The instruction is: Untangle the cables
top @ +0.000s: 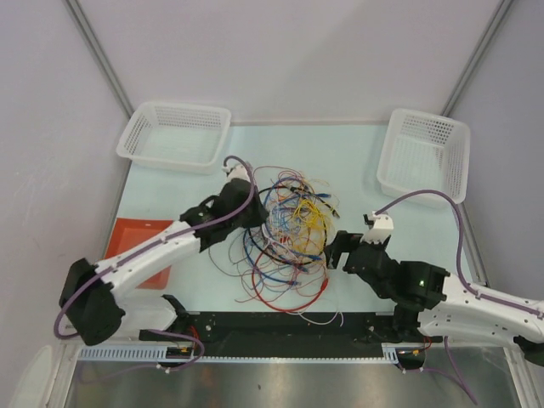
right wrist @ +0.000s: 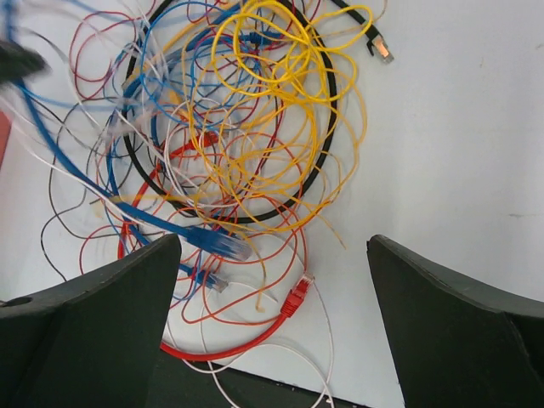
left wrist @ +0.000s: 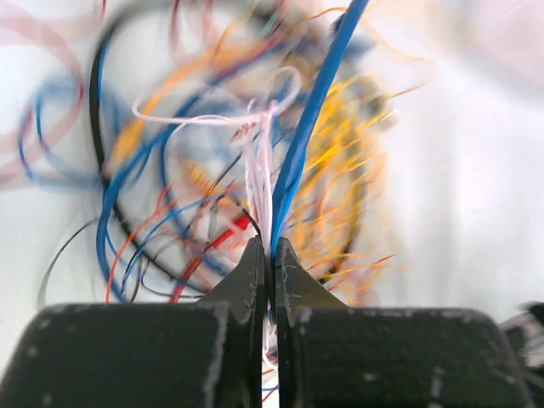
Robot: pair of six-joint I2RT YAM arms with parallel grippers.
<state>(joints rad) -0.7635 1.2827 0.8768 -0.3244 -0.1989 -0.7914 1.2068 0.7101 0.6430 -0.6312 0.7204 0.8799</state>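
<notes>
Right wrist: thin, glossy, looping cables (right wrist: 231,144)

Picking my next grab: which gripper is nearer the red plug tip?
Right. The right gripper hangs open just short of the red plug tip; the left gripper is across the cables, shut on a blue wire.

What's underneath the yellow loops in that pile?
Beneath the yellow loops a black cable ring seems to lie, with thin red strands and blue strands crossing inside it. How they knot under the dense middle is covered.
</notes>
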